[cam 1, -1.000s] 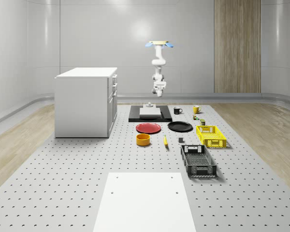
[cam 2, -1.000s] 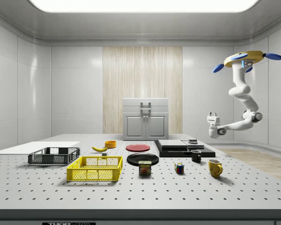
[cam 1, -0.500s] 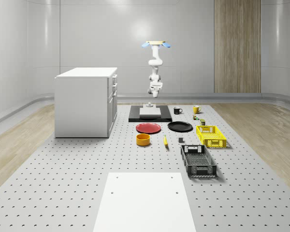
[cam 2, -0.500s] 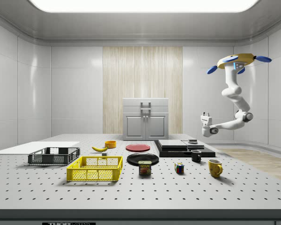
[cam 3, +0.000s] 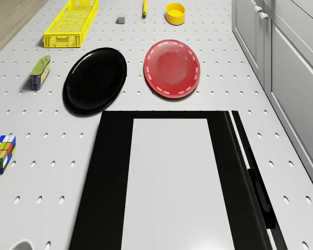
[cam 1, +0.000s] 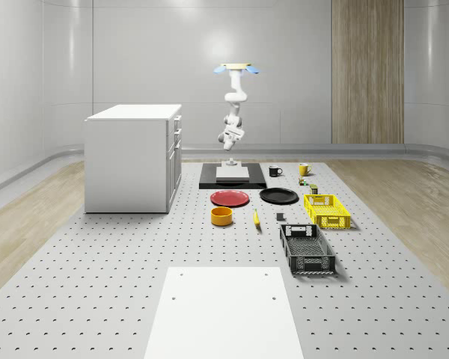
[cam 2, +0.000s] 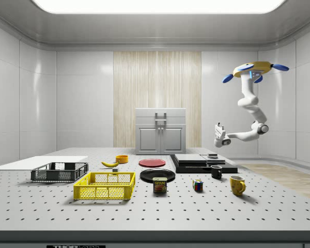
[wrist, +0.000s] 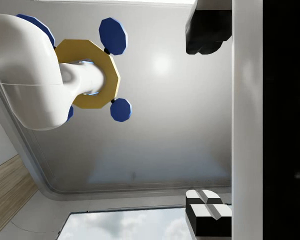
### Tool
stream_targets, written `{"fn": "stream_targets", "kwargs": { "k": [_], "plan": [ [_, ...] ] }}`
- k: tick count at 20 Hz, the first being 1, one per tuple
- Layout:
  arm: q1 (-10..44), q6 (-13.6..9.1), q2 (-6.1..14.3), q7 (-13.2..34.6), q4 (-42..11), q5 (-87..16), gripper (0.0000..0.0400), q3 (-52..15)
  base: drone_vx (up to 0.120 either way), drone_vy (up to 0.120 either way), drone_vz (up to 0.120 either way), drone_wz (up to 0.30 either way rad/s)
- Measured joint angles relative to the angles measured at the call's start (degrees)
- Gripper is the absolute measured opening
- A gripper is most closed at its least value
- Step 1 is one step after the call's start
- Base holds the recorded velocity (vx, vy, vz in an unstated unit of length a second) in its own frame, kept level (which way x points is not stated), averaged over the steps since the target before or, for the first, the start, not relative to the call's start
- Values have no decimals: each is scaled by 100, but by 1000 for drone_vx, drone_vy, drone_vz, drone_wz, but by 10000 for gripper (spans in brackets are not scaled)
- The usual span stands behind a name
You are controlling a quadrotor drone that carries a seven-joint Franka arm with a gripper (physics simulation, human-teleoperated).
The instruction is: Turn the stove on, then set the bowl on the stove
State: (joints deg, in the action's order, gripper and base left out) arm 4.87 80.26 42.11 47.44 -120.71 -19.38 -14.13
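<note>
Perforated worktop point(cam 1: 97, 284): stove point(cam 1: 233, 176) at far end, bowl point(cam 1: 222, 216) well in front. Drone point(cam 2: 253, 70) hovers above stove's rear; hand point(cam 2: 218, 134) open, empty. You should descend squarely onto the switch.

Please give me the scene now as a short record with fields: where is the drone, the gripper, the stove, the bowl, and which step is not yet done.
drone: yellow quadrotor drone hovers above the table's far end, behind the stove
gripper: white two-finger gripper in the air above the stove, touching nothing
stove: flat black stove with a pale centre plate
bowl: round orange-yellow bowl on the perforated grey table, near the red round plate
not yet done: bowl not on stove
</note>
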Motion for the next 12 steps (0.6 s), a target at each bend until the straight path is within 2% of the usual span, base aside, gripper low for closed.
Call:
{"fn": "stream_targets", "kwargs": {
  "k": [2, 4, 6, 9, 12],
  "plan": [
    [167, 36, 54, 116, -223, -729, 400, -500, 120, -120, 0, 0],
    [390, 85, 139, 288, -594, -1669, 400, -1121, 20, -120, 0, 0],
    [681, 135, 264, 542, -1151, -2811, 400, -1835, 0, -20, -100, 0],
    [1276, 136, 505, 1121, -2248, -4755, 400, -2928, 0, 0, -120, 0],
    [2098, -80, 753, 1877, -3284, -6585, 400, -3855, 0, 0, -120, 0]
  ]
}}
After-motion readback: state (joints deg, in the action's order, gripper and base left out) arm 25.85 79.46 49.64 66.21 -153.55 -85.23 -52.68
